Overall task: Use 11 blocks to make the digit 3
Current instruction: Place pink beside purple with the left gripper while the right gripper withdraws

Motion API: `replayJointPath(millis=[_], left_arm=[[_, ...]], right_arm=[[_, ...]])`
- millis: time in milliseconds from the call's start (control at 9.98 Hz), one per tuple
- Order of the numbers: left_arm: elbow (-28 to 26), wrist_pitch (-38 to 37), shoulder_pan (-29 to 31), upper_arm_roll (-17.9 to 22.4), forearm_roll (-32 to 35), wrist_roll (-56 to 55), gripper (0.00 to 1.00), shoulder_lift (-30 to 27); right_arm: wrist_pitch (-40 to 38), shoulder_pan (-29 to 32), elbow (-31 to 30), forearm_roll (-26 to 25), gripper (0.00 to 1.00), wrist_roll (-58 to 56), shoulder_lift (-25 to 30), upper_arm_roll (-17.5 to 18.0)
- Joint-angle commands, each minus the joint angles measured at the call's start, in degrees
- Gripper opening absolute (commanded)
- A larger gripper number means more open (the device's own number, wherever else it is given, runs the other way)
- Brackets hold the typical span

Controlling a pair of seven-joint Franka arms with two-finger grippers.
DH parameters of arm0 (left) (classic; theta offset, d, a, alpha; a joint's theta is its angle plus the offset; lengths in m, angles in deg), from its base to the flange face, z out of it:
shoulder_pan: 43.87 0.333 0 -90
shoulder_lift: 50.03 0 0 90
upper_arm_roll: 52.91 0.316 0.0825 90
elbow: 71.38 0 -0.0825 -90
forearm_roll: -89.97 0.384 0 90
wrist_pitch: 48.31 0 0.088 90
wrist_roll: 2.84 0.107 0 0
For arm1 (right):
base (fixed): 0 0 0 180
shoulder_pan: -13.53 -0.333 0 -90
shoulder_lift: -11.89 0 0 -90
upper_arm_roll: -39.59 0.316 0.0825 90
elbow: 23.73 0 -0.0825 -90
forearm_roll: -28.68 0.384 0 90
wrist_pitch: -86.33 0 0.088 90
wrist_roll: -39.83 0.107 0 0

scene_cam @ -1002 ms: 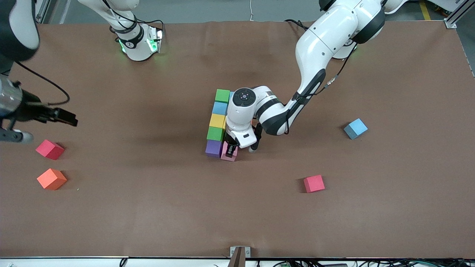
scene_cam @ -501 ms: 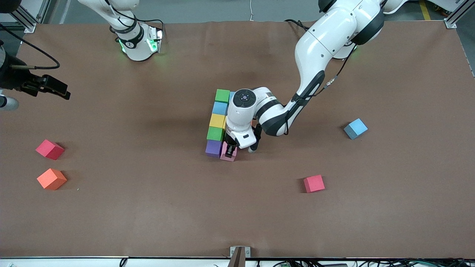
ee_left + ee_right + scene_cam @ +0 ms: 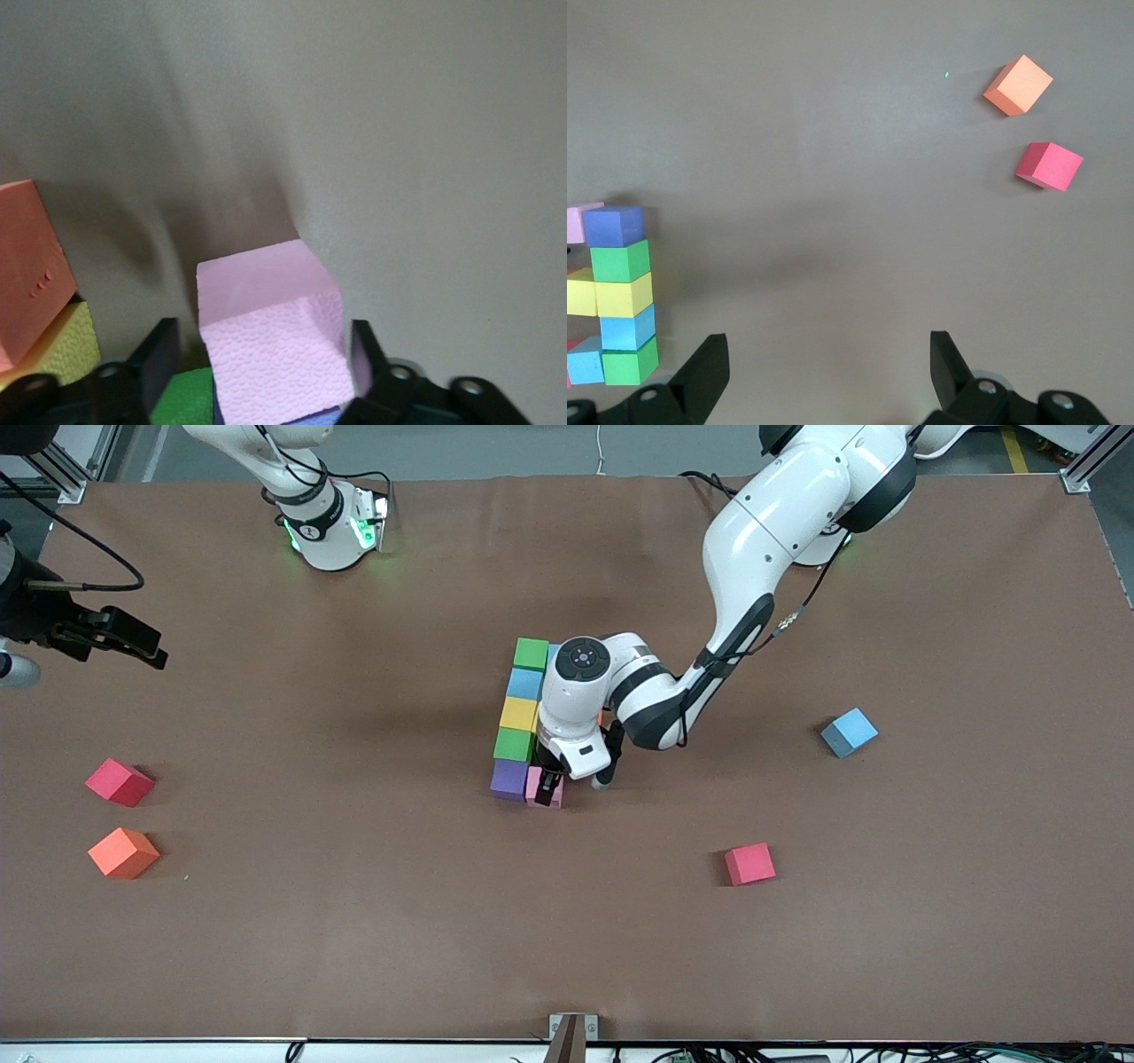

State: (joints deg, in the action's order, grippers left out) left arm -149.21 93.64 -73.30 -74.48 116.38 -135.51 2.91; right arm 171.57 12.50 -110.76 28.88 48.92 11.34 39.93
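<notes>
Spine of five foam cubes done; left pincer (image 3: pixel 551 786) spread around pink foam cube (image 3: pixel 542 788), just placed; right pincer (image 3: pixel 824 372) open, waiting; four loose cubes remain.

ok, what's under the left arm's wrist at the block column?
The left gripper stands open around the pink block, which sits beside the purple block. An orange block and a yellow block show in the left wrist view; the front view's wrist covers them.
</notes>
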Motion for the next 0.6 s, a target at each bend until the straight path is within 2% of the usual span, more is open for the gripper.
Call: replayJointPath(millis=[0,200,401,501], left_arm=[[1.63,0.52,-0.81,0.48,0.22,0.49,1.00,0.67],[1.54,-0.27,-0.72,0.48,0.31,0.49,1.00,-0.90],[1.45,-4.46,0.50,0.48,0.58,1.27,1.00,-4.41],[1.37,-6.41,2.16,0.39,0.66,3.19,1.00,-6.43]], right_arm=[[0.89,-1.79,-1.57,1.12,1.00,-0.92,1.35,-3.76],[0.80,-0.72,-1.66,1.12,1.00,-1.01,1.43,-2.44],[0.80,1.72,-1.66,1.03,1.00,-1.01,1.52,0.09],[0.98,2.00,-1.66,0.94,1.00,-1.10,1.43,0.11]])
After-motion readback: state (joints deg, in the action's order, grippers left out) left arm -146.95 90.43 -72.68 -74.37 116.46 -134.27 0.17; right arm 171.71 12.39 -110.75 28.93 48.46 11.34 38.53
